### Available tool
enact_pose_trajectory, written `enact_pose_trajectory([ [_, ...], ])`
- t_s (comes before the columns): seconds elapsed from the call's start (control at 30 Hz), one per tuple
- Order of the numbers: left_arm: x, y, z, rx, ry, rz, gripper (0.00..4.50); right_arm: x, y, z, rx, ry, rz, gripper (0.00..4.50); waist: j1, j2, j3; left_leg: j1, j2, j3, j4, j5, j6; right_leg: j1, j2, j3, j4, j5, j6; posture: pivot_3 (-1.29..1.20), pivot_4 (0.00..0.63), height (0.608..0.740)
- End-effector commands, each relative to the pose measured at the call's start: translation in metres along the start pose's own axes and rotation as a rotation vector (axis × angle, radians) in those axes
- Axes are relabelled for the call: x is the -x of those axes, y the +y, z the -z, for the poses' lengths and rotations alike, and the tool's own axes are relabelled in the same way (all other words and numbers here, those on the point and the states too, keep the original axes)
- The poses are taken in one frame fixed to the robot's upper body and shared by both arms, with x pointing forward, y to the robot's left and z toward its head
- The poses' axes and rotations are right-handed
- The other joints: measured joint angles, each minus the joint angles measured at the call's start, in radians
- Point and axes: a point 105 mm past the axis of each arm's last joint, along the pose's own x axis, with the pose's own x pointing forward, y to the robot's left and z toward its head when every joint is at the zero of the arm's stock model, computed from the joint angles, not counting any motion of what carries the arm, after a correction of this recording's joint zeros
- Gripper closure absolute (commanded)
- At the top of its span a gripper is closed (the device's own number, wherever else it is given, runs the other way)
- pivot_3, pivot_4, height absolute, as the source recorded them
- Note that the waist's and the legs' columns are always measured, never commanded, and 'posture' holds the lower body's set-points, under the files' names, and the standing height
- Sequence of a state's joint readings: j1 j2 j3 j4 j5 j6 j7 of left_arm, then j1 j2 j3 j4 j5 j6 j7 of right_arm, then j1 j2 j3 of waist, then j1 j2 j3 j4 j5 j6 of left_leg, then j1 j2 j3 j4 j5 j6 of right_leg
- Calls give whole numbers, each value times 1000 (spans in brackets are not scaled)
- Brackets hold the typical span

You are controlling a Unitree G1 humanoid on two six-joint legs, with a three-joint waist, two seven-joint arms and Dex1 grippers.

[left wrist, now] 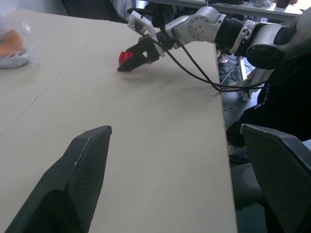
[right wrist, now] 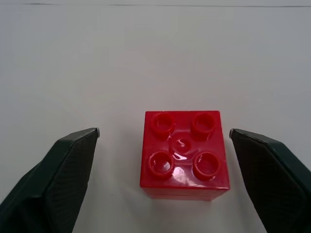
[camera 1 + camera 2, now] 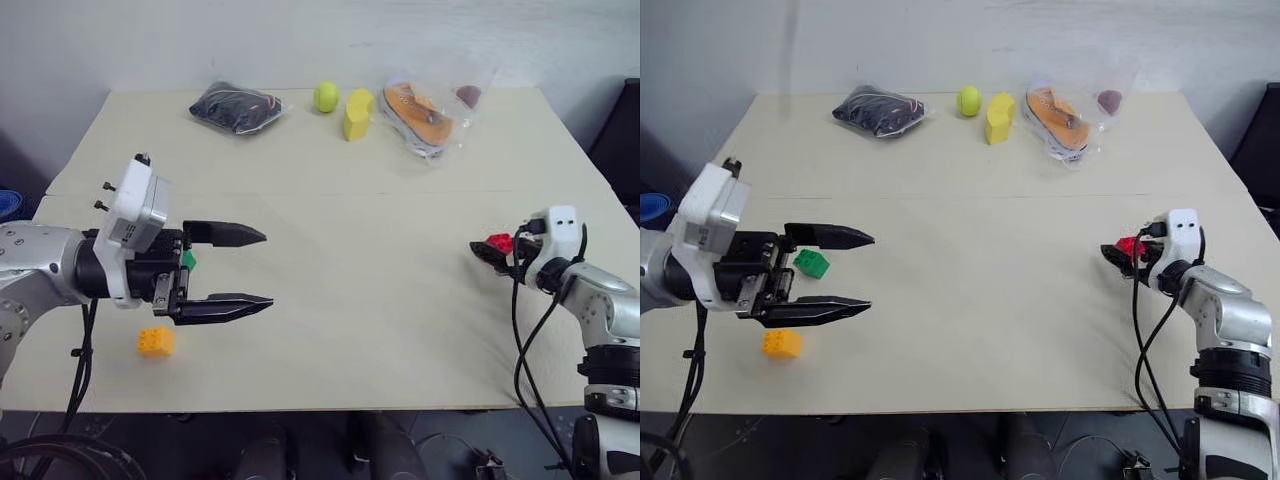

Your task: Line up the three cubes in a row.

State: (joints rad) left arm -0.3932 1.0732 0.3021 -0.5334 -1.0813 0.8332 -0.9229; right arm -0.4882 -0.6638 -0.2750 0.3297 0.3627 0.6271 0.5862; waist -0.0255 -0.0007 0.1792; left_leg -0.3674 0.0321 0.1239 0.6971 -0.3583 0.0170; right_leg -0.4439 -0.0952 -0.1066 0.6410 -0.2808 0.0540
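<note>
The red cube sits studs-up on the table near the right edge. My right gripper is open around it, one finger on each side, and a gap shows between each finger and the cube. At the left, the green cube lies on the table, and the orange-yellow cube lies nearer the front edge. My left gripper hovers above the table over those two cubes. It is open and empty and points to the right, towards the red cube.
Along the back of the table lie a black bag, a yellow-green ball, a yellow curved block and a clear plastic bag with an orange item. Bare tabletop lies between the two grippers.
</note>
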Motion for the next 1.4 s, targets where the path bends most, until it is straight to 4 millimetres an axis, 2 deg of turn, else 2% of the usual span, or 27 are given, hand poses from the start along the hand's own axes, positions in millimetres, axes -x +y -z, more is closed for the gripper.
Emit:
enact_pose_trajectory([
  [0.03, 1, 2, -4, -35, -3, -1, 0, 2, 5, -9, 46, -37, -29, 1371, 0, 0, 0, 0, 0, 0, 0, 0, 0, 0, 0, 0, 0, 0, 0, 0, 150, 740],
  [0.17, 0, 2, -1, -43, 3, 8, 0, 6, 12, -10, 80, -61, -86, 2808, 0, 0, 0, 0, 0, 0, 0, 0, 0, 0, 1, 0, 0, 0, 0, 0, 150, 740],
  [0.2, -1, 2, 0, -45, 5, 13, 0, 9, 21, -13, 89, -86, -145, 3005, 1, 0, 0, 0, 0, 0, 0, 0, 0, 0, 1, 0, 0, 0, 0, 0, 150, 740],
  [0.37, -3, -2, 0, -45, 13, 56, 0, 40, 96, -18, 211, -128, -644, 2994, 3, 0, 0, 0, 0, -1, 0, 0, 0, 0, 1, 0, 0, 0, 0, 0, 150, 740],
  [0.43, -4, -2, 0, -46, 16, 69, 0, 51, 118, -12, 274, -94, -787, 2994, 3, 0, 0, 0, 0, 0, 0, 0, 0, 0, 1, 0, -1, 0, 0, 0, 150, 740],
  [0.53, -8, -6, 7, -56, 53, 112, 0, 68, 155, 12, 501, 8, -1047, 2994, 3, -1, 0, 1, 0, -1, 0, 0, 0, 0, 1, 0, -3, 0, 0, 0, 150, 740],
  [0.63, -11, -10, 16, -62, 91, 156, 0, 70, 173, 28, 652, 57, -1200, 2994, 3, -2, 1, 0, 0, -1, 0, 0, 0, 0, 2, -1, -4, 0, 0, 0, 150, 740],
  [0.73, -14, -12, 20, -77, 110, 181, 0, 62, 181, 37, 740, 57, -1256, 2994, 3, -2, 1, 0, 0, 0, 1, 0, 0, 0, 2, -1, -4, 0, 0, 0, 150, 740],
  [0.9, -18, -14, 21, -89, 112, 201, 0, 42, 185, 44, 795, 36, -1240, 2994, 7, -3, 1, 0, 0, -1, 2, 0, 0, 0, 1, -1, -3, 0, 0, 0, 150, 740],
  [1.1, -17, -14, 22, -84, 111, 187, 0, 29, 187, 47, 753, 17, -1196, 2994, 20, -3, 1, 0, 0, -1, 3, 0, 0, 0, 1, -1, -3, 0, 0, 0, 150, 740],
  [1.23, -17, -13, 23, -84, 112, 176, 0, 28, 187, 48, 736, 21, -1188, 2994, 21, -3, 1, 0, 0, -1, 3, 0, 0, 0, 1, -1, -3, 0, 0, 0, 150, 740],
  [1.4, -16, -10, 25, -78, 109, 143, 0, 30, 189, 50, 734, 21, -1199, 1393, 21, -3, 1, 0, 0, -1, 3, 0, 0, 0, 0, -1, -2, 0, 0, 0, 150, 740],
])
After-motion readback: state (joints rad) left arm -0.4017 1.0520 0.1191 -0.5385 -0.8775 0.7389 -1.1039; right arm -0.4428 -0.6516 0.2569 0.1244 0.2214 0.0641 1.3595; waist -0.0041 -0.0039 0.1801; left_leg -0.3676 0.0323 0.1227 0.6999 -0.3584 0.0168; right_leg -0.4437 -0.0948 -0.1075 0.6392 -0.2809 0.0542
